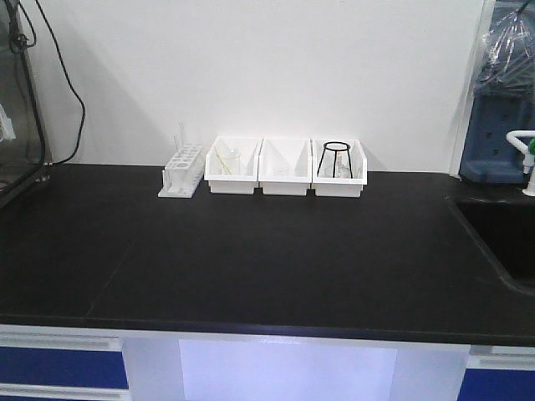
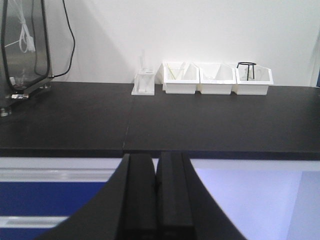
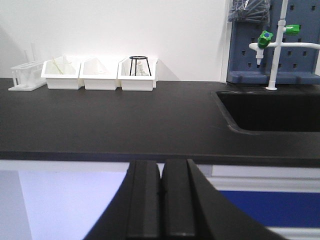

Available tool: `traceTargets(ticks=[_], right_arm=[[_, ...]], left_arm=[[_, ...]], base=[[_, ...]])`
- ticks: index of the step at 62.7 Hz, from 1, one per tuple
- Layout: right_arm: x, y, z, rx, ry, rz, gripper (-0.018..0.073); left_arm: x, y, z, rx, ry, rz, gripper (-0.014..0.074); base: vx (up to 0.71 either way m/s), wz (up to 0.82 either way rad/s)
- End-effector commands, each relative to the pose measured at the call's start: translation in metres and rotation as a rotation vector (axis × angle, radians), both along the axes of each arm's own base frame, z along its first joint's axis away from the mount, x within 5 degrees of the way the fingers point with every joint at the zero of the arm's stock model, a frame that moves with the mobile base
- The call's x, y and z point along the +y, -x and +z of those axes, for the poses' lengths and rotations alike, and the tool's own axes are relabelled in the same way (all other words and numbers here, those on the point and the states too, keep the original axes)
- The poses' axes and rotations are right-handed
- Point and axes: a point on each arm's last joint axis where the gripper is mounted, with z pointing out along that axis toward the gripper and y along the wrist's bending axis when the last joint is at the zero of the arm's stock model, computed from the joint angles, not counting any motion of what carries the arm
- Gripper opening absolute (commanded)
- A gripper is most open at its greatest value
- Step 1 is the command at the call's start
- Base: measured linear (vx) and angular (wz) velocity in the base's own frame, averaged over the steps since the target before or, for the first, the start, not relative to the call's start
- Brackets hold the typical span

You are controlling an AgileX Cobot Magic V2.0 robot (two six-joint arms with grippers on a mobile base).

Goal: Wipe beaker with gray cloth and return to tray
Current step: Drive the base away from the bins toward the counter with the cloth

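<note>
The beaker, the gray cloth and the tray are out of view in all three views. My left gripper (image 2: pixel 157 165) is shut with nothing between its fingers, held below and in front of the black counter's front edge. My right gripper (image 3: pixel 161 170) is likewise shut and empty, also low in front of the counter edge. Neither gripper shows in the front-facing view.
Three white bins (image 1: pixel 285 166) stand in a row at the back wall, the right one holding a black wire stand (image 1: pixel 335 158). A white test tube rack (image 1: pixel 182 173) sits left of them. A sink (image 1: pixel 501 234) is sunk at the right, with a blue pegboard (image 3: pixel 272 45) behind.
</note>
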Motion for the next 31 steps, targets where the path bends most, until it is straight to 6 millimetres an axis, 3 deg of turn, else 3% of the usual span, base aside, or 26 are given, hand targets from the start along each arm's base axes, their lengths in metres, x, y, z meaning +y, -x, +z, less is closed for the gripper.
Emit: traceTargets(ticks=[1,31], right_arm=[[-0.0003,0.0007,0.0061,-0.084,0.007,-0.005,-0.0011],[-0.0003,0.0007,0.0061,-0.084,0.007,-0.005,-0.0011]], left_arm=[[0.0002,0.0011,-0.0007,-0.081,0.020,0.002,-0.0006],[0.0002,0.0011,-0.0007,-0.081,0.020,0.002,-0.0006]], base=[[-0.40,0.02],[-0.37,-0.05]])
